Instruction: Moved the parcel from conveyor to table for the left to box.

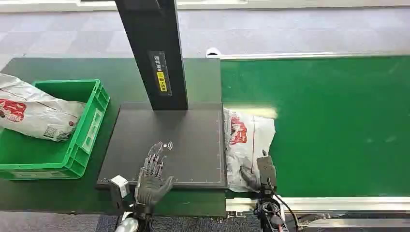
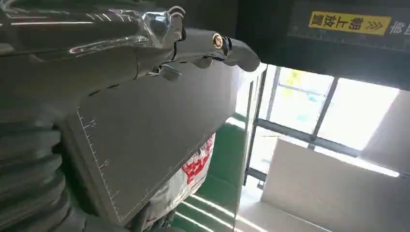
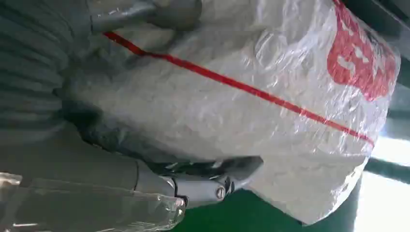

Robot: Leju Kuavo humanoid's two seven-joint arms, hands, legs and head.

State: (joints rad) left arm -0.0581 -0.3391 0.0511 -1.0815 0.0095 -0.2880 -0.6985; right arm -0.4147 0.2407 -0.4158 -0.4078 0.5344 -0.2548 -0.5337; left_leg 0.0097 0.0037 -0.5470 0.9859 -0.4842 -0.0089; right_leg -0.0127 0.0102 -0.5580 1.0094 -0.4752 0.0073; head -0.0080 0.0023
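White crinkled plastic parcel with red print (image 1: 249, 145) lies on the green conveyor belt (image 1: 338, 125), its edge just beside the dark flat scale plate (image 1: 188, 140). The right hand (image 1: 252, 178) grips its near end. The left hand (image 1: 151, 179) rests spread over the plate.

Left hand (image 1: 151, 181): enters the head view at about 7 o'clock, palm down, fingers (image 1: 155, 159) extended and spread toward 12 o'clock, thumb out toward 3 o'clock. It holds nothing. Left wrist view shows the thumb (image 2: 232, 48) extended.

Right hand (image 1: 256, 178): enters at about 5 o'clock, wrist upright. Right wrist view shows the thumb (image 3: 217, 181) and a finger (image 3: 159, 12) closed on opposite sides of the parcel (image 3: 251, 111), gripping it.
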